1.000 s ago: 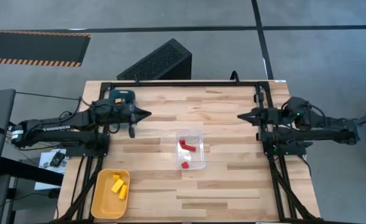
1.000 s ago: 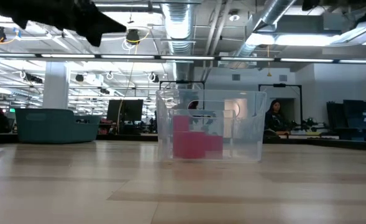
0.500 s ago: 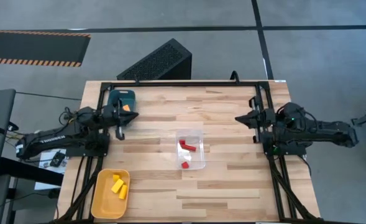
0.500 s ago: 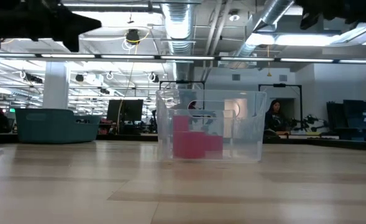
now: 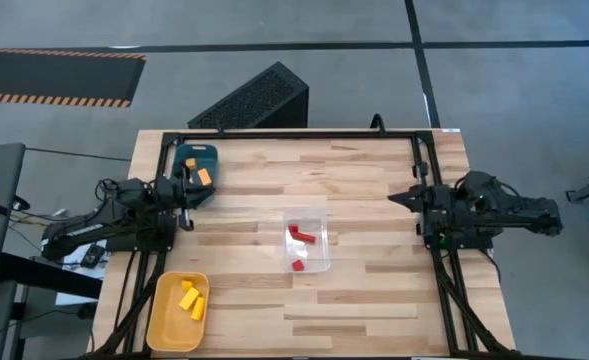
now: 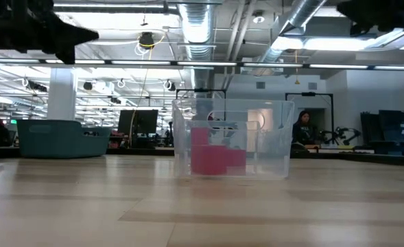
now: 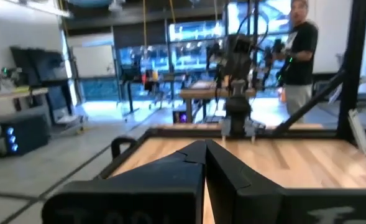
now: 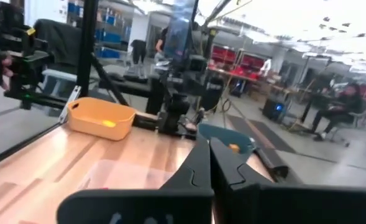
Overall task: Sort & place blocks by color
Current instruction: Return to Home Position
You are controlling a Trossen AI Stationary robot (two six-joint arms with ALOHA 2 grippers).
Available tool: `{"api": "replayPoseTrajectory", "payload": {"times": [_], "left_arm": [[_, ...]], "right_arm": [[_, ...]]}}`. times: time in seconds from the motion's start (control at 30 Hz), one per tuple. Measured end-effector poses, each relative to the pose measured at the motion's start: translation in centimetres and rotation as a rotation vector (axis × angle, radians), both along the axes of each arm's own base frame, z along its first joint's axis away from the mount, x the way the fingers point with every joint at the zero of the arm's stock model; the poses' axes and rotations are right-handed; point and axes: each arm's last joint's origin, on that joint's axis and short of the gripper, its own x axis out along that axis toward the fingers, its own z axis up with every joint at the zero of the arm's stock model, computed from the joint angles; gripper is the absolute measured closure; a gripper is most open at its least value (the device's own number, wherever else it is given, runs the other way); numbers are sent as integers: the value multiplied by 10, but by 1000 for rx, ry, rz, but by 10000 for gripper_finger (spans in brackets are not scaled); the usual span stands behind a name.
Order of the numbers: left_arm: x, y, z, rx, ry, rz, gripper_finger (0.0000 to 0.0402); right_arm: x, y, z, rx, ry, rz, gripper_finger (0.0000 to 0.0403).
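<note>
You've got loads of open wood on the table. The whole right half is bare, and so is a wide strip around the clear bin in the middle. The yellow tray sits at the near left corner and the teal tray at the far left one.

Both arms are raised high over the side edges, pointing inward. The left gripper is just beside the teal tray, clenched on nothing, with its fingers pressed tip to tip. The right gripper is at the right rail, well apart from the bin, also clamped with nothing in it.

The red blocks are in the clear bin, the yellow blocks in the yellow tray, and two orange blocks in the teal tray.

In the low view the reds blur into one pinkish lump behind the bin wall, so you can't count them there. That view also cuts both arms off at the top.
</note>
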Motion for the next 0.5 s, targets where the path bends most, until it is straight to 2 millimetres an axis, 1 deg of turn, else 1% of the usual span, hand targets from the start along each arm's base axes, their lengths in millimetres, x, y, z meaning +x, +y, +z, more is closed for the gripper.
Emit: {"api": "replayPoseTrajectory", "payload": {"times": [0.07, 0.17, 0.27, 0.33, 0.37, 0.43, 0.5], "left_arm": [[0, 0, -2, -5, 20, 13, 402], [-1, 1, 2, 27, -23, 48, 402], [-1, 1, 2, 37, -9, 62, 402], [-1, 2, 1, 39, 0, 62, 402], [-1, 2, 0, 37, 8, 61, 402], [1, 2, -5, 33, 19, 58, 402], [4, 3, -12, 21, -1, 52, 402]], "right_arm": [[-8, 0, 0, -13, -21, -13, 399], [-20, 0, -1, -19, -52, -39, 398], [-20, 0, -1, -25, -31, -44, 398], [-20, 0, 2, -37, -59, -45, 398], [-18, 0, 0, -33, -60, -42, 398], [-15, 0, -11, -15, -12, -37, 398], [-12, 0, -13, -4, -28, -35, 398]]}}
